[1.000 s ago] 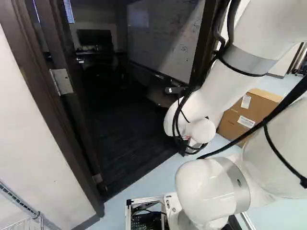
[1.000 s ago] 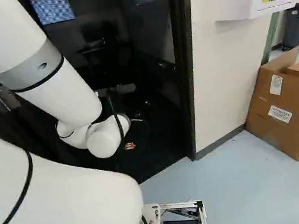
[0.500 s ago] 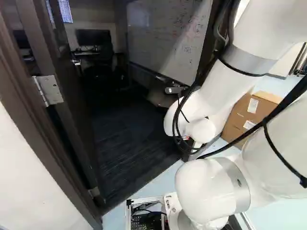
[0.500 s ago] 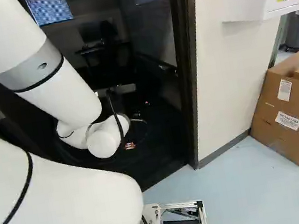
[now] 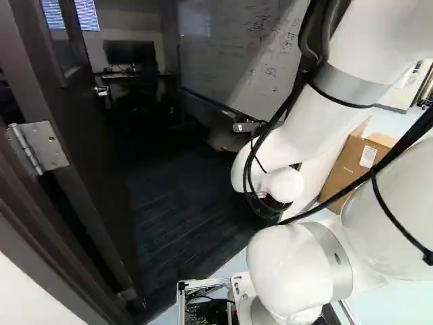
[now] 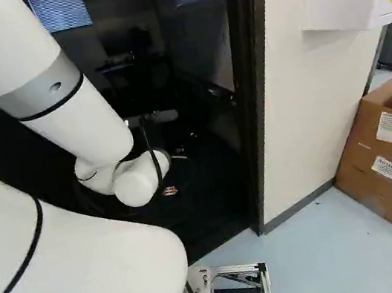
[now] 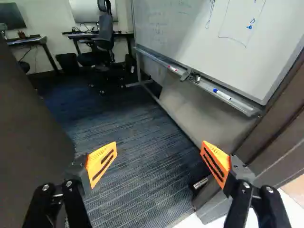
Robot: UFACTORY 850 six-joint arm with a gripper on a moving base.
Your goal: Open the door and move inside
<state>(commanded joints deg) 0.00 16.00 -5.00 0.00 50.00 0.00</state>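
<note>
a whiteboard [image 7: 199, 38] and office chair [image 7: 99, 42] stand ahead of the open gripper [image 7: 158, 164].

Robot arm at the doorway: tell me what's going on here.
The white arm reaches into the doorway, its end effector open and gripping nothing. The door stands open on a carpeted room with a whiteboard inside. The base is over the pale floor outside, so moving inside seems to remain.

Door [image 5: 101, 169] dark brown; carpet [image 7: 142, 171] dark blue, grey-striped; pads [image 7: 97, 156] orange, dark-slotted; box [image 6: 372, 185] brown; whiteboard [image 7: 190, 33] white
</note>
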